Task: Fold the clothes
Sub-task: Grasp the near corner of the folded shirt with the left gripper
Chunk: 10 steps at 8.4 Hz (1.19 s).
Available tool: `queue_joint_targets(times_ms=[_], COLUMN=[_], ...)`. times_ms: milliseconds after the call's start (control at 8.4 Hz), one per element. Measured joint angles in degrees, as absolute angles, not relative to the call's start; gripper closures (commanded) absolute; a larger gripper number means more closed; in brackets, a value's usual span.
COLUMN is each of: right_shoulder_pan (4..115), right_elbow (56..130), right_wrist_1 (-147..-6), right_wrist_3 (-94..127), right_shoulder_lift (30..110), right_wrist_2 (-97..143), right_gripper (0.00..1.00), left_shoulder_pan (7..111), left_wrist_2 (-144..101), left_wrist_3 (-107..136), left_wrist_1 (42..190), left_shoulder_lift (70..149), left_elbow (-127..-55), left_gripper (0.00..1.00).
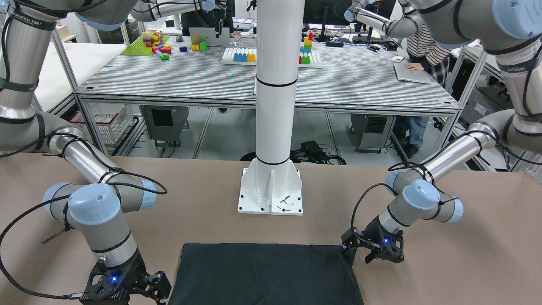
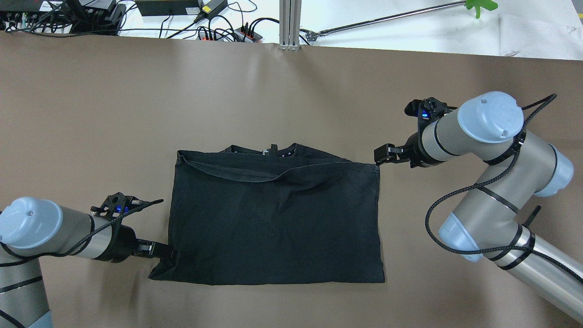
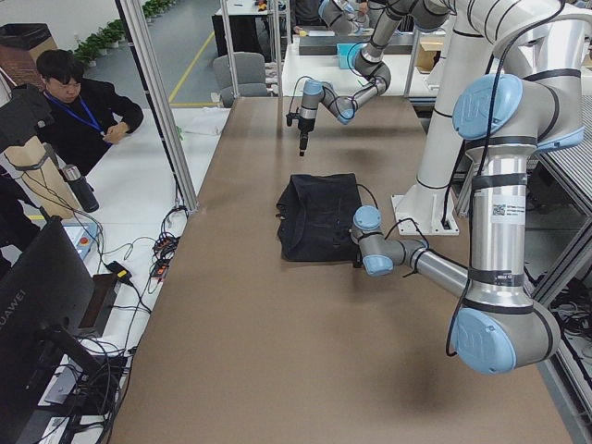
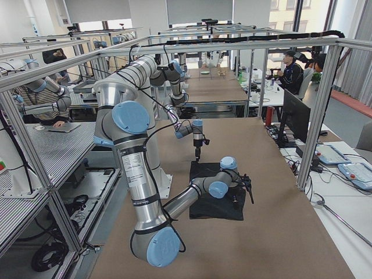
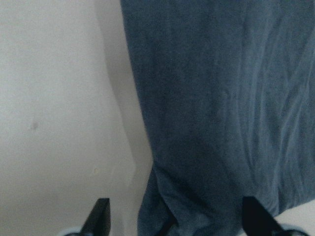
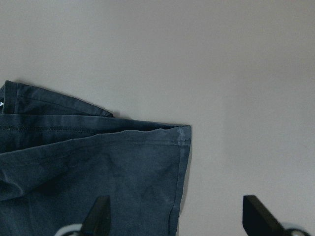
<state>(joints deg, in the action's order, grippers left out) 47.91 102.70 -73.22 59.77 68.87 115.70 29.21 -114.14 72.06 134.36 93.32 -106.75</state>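
Left claw [image 2: 165,251] gaped astride shirt's [image 2: 273,218] near corner; right claw [image 2: 381,155] gaped empty by far corner, likely pre-grasp.

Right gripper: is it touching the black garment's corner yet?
Apart. The exterior left view shows the right gripper hanging raised, with bare tabletop between it and the black garment.

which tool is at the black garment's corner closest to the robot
The left tool. It sits at the black garment's near corner on the robot's side, while the right tool is at the diagonally opposite far corner.
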Motion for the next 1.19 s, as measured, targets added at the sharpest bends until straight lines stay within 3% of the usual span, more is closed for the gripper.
queue_joint_targets(times_ms=[238,357,595,714,1190], right_shoulder_pan=[47.44,47.31,47.23,47.21,47.20], right_elbow=[102.62,102.60,102.58,102.57,102.50], right_wrist_1=[-73.27,-73.26,-73.25,-73.23,-73.22], right_wrist_3=[59.77,59.76,59.77,59.77,59.77], right_shoulder_lift=[68.85,68.86,68.90,68.90,68.88], right_wrist_2=[114.89,114.77,114.71,114.70,114.70], right_gripper=[0.06,0.06,0.06,0.06,0.06], left_shoulder_pan=[26.42,25.27,24.06,23.70,24.43], left_wrist_2=[-111.70,-110.69,-109.80,-109.50,-109.64], left_wrist_3=[72.15,72.13,72.14,72.16,72.05], left_wrist_1=[134.63,134.74,134.81,134.82,134.86], left_shoulder_lift=[92.96,92.84,92.72,92.71,90.67], left_elbow=[-106.45,-106.26,-106.08,-106.09,-108.47], left_gripper=[0.14,0.25,0.81,0.99,1.00])
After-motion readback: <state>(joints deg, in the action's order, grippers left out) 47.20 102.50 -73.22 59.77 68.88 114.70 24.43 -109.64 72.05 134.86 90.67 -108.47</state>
